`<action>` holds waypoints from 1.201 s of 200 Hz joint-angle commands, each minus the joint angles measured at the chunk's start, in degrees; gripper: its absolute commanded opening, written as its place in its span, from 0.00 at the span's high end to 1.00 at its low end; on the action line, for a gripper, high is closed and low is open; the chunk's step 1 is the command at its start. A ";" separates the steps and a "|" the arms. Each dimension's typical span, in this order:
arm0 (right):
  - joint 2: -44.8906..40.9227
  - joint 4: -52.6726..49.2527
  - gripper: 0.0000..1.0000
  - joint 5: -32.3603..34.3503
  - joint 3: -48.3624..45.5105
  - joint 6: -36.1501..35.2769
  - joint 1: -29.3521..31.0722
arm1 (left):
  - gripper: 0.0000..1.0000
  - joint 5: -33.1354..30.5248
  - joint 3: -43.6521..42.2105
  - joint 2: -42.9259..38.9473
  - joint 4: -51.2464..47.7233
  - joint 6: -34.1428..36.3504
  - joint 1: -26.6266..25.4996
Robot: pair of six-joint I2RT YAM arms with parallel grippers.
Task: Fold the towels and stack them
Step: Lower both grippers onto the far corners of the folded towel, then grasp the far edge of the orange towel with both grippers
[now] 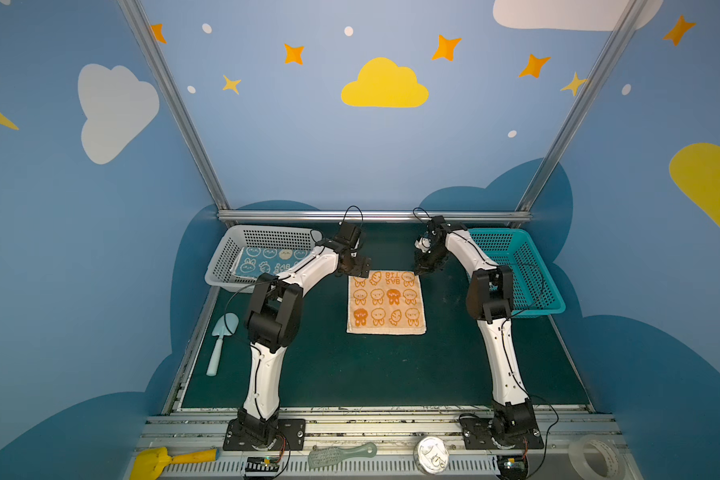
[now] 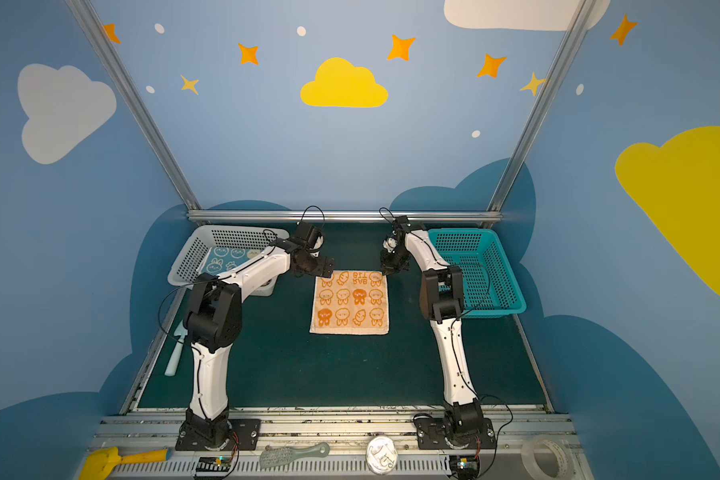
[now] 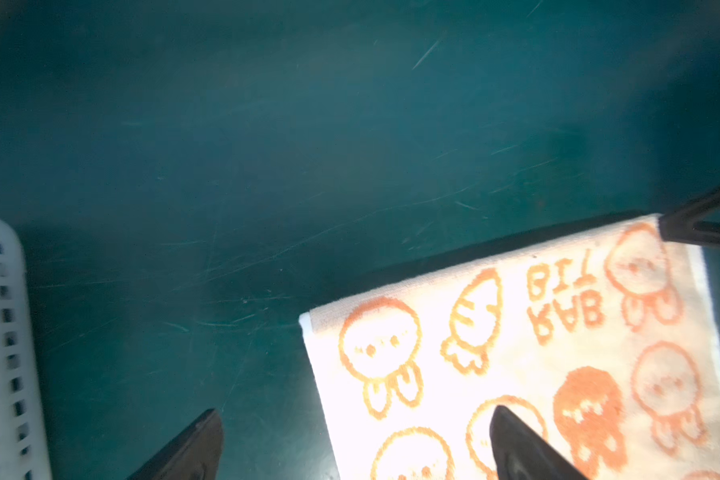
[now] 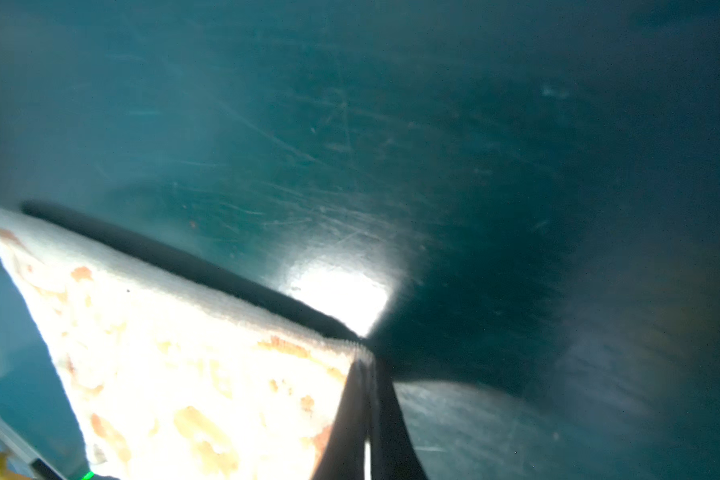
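An orange towel (image 1: 386,303) printed with rabbits lies flat and unfolded in the middle of a dark green mat (image 1: 329,365).

The right gripper (image 4: 366,374) is clamped on the towel's far right corner, its jaws pressed together with the cloth edge pinched between them. The left gripper (image 3: 355,411) hangs over the far left corner with its jaws wide apart. One finger (image 3: 516,440) is above the printed cloth and the other is above bare mat just beside the towel's left edge.

This looks like the start of the first fold. The next move probably calls for the left gripper to drop and close on its corner, then for both grippers to lift together and carry the far edge over to the near edge.

Left of the orange towel, a white basket (image 1: 225,257) holds a blue towel (image 1: 262,259). The left arm covers part of it, so it is unclear whether a second towel lies there. To the right of the orange towel stands a teal basket (image 1: 495,232).

The left fingers do not touch the cloth. In the right wrist view, glare washes out the print.
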 commanded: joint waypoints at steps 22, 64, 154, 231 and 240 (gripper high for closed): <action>1.68 -0.84 1.00 0.95 1.32 -2.62 0.03 | 0.01 10.24 12.99 10.74 -11.79 -0.23 3.74; 1.17 -0.21 1.00 1.34 1.35 -3.56 -0.14 | 0.09 13.51 17.46 15.23 -12.45 -0.30 4.94; 1.34 -1.97 1.00 2.33 0.67 -2.43 -0.26 | 0.41 18.51 17.19 17.45 -11.87 1.31 5.69; 0.62 -1.71 1.00 1.89 0.32 -2.90 -0.47 | 0.47 19.01 19.36 20.30 -11.05 0.95 6.65; 0.59 -1.75 1.00 1.82 0.30 -2.86 -0.42 | 0.50 19.44 19.34 20.39 -11.04 1.04 6.68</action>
